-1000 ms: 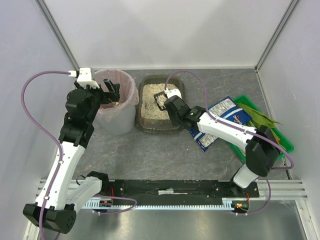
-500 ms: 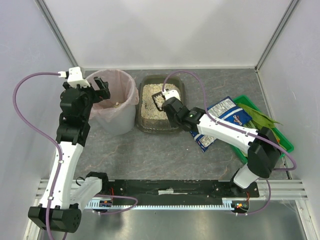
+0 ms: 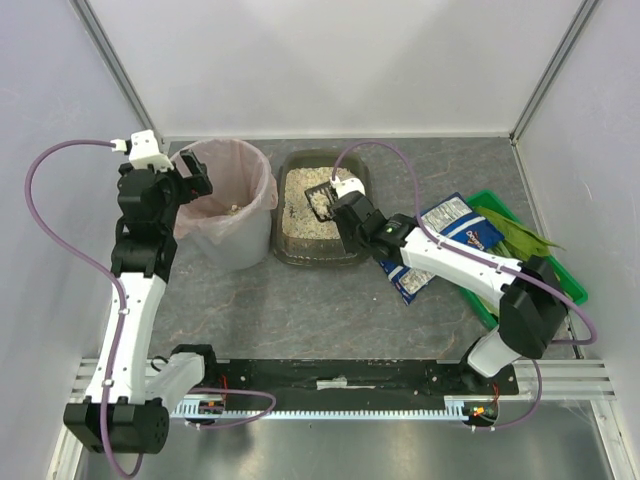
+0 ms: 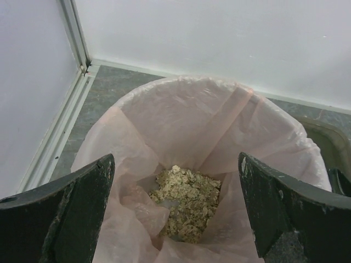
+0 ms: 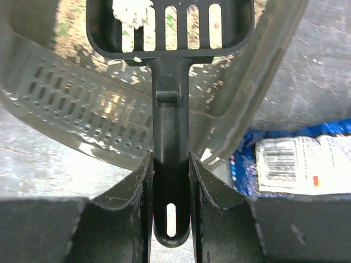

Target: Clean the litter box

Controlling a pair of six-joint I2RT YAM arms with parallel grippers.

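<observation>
Right gripper clamps a black slotted plastic scoop over the shallow grey-brown plastic litter box, likely stiff, graspable by its rim; left gripper gapes empty.

Top view looks down over everything; wrist views sit close above the bin and litter box.

I log the litter box: shallow grey-brown tray, rounded corners, wide rim, resting level, pale beige granules inside.
</observation>
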